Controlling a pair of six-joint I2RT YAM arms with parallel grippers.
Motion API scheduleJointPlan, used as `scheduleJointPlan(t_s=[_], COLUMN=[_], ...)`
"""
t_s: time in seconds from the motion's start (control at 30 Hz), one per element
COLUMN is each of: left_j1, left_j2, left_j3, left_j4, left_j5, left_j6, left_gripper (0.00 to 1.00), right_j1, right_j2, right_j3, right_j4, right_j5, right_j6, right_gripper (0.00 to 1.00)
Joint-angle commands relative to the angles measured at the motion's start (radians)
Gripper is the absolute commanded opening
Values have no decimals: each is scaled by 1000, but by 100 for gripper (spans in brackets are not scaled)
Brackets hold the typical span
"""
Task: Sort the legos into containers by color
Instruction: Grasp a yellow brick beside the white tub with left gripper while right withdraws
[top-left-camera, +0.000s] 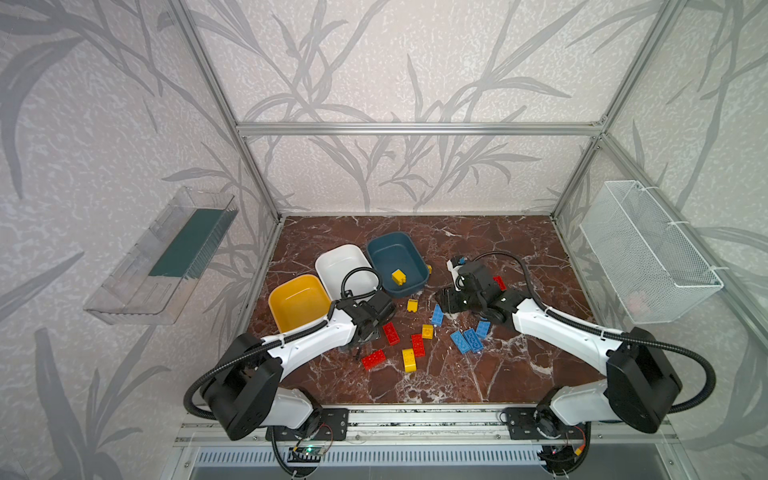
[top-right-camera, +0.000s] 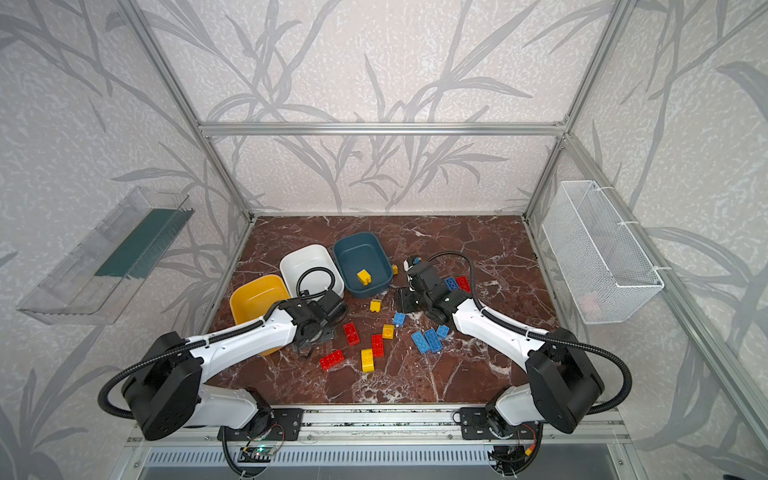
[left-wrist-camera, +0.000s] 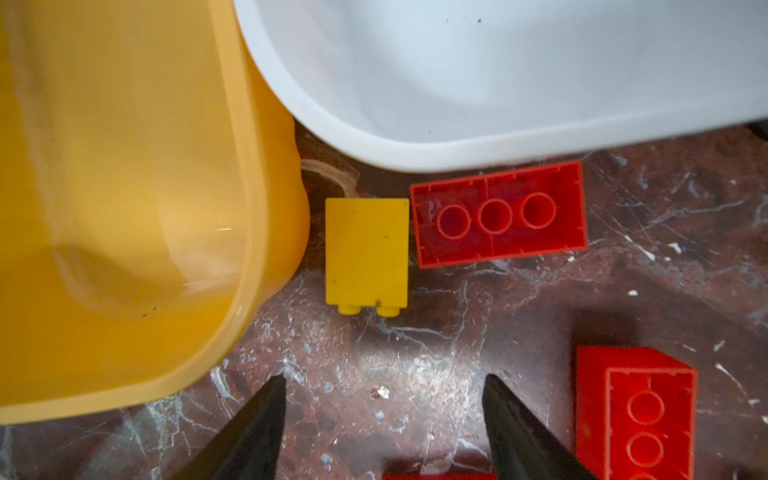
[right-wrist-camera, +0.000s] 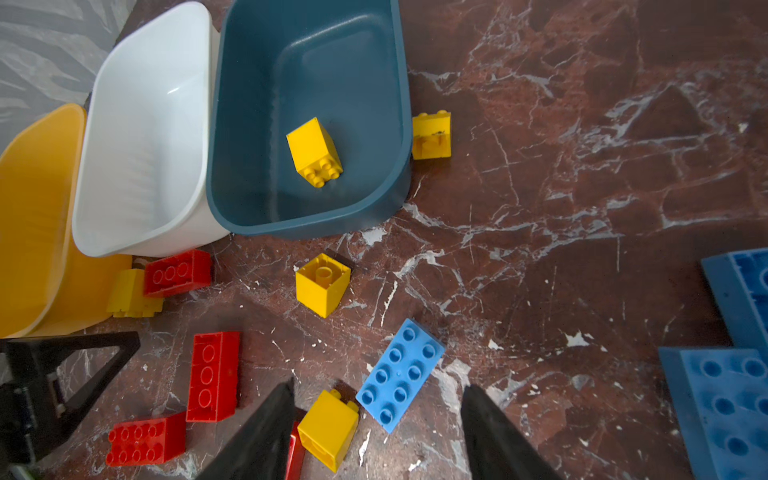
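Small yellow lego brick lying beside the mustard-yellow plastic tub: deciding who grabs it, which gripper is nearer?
Left. The left gripper hovers open just short of the yellow brick; the right gripper is farther off, near the dark teal plastic tub.

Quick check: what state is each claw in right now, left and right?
Left claw: open, holding nothing.
Right claw: open, holding nothing.
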Motion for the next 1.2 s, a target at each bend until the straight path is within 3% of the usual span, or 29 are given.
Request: scheduleJointPlan(t_s=[0.0, 0.23, 0.53, 0.87, 1.17], left_j1=[37, 126, 161, 163, 140], left_j2=[6, 38, 85, 104, 71], left_j3=[-13, -44, -17, -9, -14], left_j4=[52, 145, 162, 163, 144], left_j5=[-2, 91, 86, 98, 95], left_j6=[-16, 49, 97, 104, 104], left_gripper=[76, 72, 65, 41, 31], right_j1=[4, 4, 4, 5, 4], right_j2=[-13, -3, 5, 8, 2], right_j3=[-16, -26, -27, -28, -27], right_j4=[61, 76, 82, 84, 82], right_j5=[7, 12, 19, 26, 26], right_j6=[9, 7, 0, -2, -1], right_gripper=[65, 65, 64, 64, 64])
